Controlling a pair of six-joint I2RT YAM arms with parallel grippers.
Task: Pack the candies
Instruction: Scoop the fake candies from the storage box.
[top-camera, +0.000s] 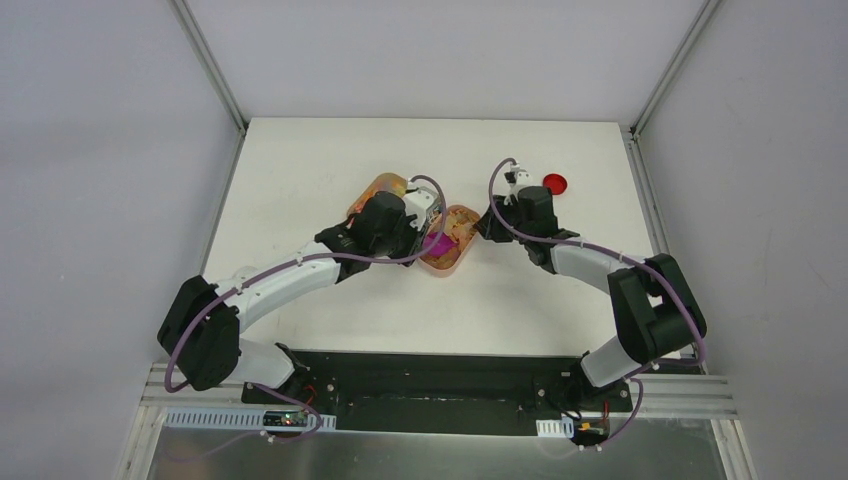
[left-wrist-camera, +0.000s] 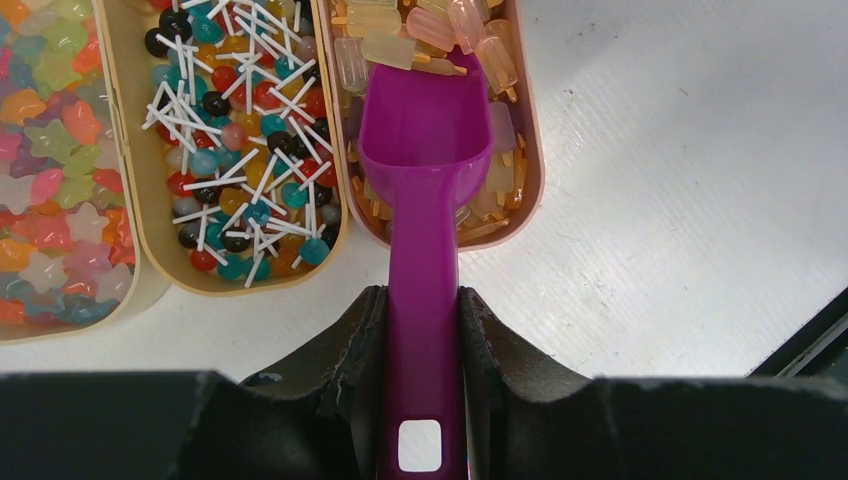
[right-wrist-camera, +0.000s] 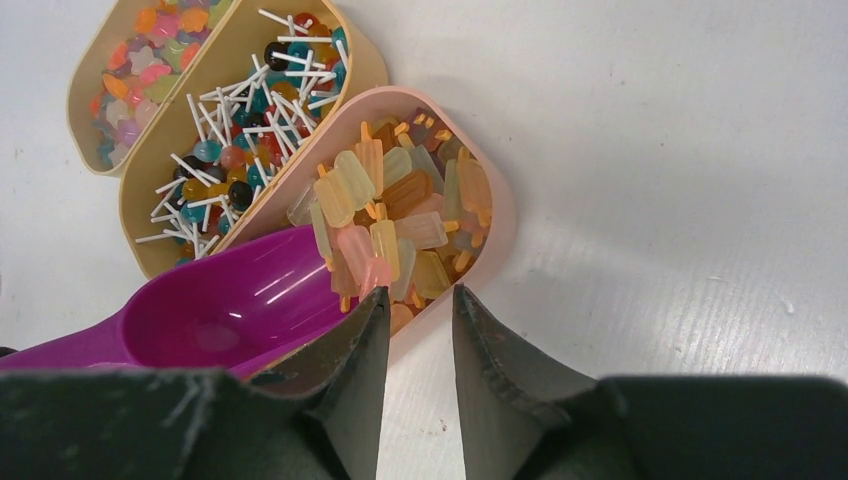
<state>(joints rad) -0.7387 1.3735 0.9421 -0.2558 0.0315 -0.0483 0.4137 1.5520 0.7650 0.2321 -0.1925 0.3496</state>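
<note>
**Mid-scoop in the popsicle gummies**

Looks like the scooping step, barely started. Clamped tight in the left end effector (left-wrist-camera: 422, 300): the handle of a magenta scoop (left-wrist-camera: 425, 130), bowl nosed into the heap of translucent orange-yellow popsicle gummies (right-wrist-camera: 400, 210) in the pink tray (left-wrist-camera: 535, 150), pretty much empty so far. Parked at the right side of that same tray: the right end effector (right-wrist-camera: 420, 300), jaws apart, with only bare surface (left-wrist-camera: 680, 200) and a bit of pink rim in the gap. Probably there to steady the tray, but can't say for sure.

Next up, at a guess: push the bowl further under the heap, tip it level to avoid spilling, then lift. Can't tell where to dump the load, with no bag or box anywhere in view.

Sitting right alongside on the left: a tan tray (left-wrist-camera: 135, 150) of lollipops (left-wrist-camera: 240, 150) and another full of coloured star gummies (left-wrist-camera: 50, 150). All three trays side by side and touching, around the middle of the surface. So no swinging the scoop left without clipping the lollipop rim.

Plenty of bare surface toward the right edge and the near edge. Worth minding the right arm, close in on that side. Also a flat red disc (top-camera: 555, 183) off toward the far right corner, well apart from the trays.
</note>
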